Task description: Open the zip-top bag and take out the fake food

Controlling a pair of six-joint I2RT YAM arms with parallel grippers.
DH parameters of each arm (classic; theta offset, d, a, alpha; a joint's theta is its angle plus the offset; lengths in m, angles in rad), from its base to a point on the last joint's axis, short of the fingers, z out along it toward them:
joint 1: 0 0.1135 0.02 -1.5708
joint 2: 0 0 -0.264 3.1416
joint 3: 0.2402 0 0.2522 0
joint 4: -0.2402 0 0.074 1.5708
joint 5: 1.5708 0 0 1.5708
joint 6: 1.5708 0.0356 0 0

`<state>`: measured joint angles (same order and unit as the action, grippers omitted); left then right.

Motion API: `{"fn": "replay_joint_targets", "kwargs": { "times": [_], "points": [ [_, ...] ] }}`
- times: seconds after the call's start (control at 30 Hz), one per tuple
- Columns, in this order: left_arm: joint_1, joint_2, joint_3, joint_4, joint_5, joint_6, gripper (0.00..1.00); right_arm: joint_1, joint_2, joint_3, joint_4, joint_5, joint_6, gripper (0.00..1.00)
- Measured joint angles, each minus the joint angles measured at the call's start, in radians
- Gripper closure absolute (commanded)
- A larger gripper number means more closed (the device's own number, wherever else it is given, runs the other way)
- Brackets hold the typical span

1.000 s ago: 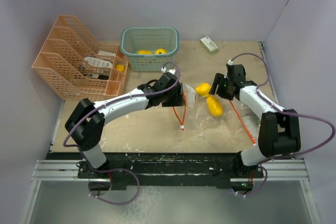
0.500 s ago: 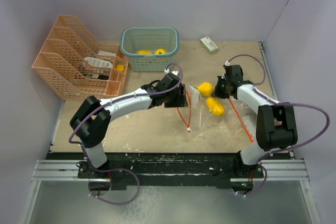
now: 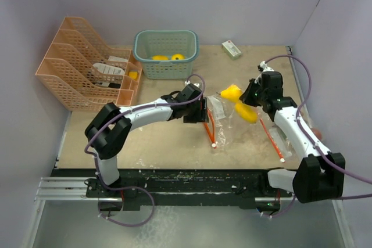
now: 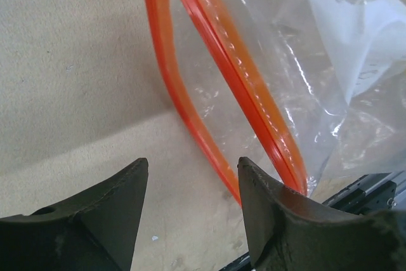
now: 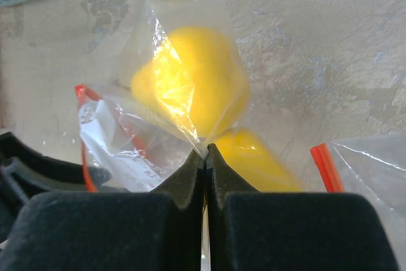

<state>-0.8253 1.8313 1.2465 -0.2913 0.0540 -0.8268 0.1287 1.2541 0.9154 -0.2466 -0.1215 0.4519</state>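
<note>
The clear zip-top bag (image 3: 224, 114) with an orange zip rim (image 4: 190, 99) lies mid-table, its mouth toward the left arm. Two glossy yellow fake food pieces (image 3: 231, 92) (image 5: 196, 87) sit inside it, the second one (image 5: 254, 163) lower. My right gripper (image 5: 204, 150) is shut on a pinch of the bag's film just beside the yellow pieces and holds that end raised. My left gripper (image 4: 190, 166) is open and low over the table at the bag's mouth. The lower orange rim runs past its right finger (image 4: 266, 207), with only bare table between the fingers.
A teal basket (image 3: 166, 53) holding yellow pieces stands at the back. To its left is a peach file rack (image 3: 87, 71). A white-green box (image 3: 231, 49) lies at the back right. Another clear bag with an orange strip (image 3: 273, 137) lies under the right arm.
My right gripper has shut on the bag's film and pulled it up, the yellow pieces rising with it. The left gripper has moved lower at the orange mouth.
</note>
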Motion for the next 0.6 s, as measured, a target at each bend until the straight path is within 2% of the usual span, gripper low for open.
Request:
{"fn": "replay_joint_targets", "kwargs": {
  "times": [0.6],
  "points": [
    [-0.001,0.065,0.012,0.023,0.041,0.000,0.35,0.032,-0.144,-0.026,-0.058,0.024,0.008,1.00]
  ]
}}
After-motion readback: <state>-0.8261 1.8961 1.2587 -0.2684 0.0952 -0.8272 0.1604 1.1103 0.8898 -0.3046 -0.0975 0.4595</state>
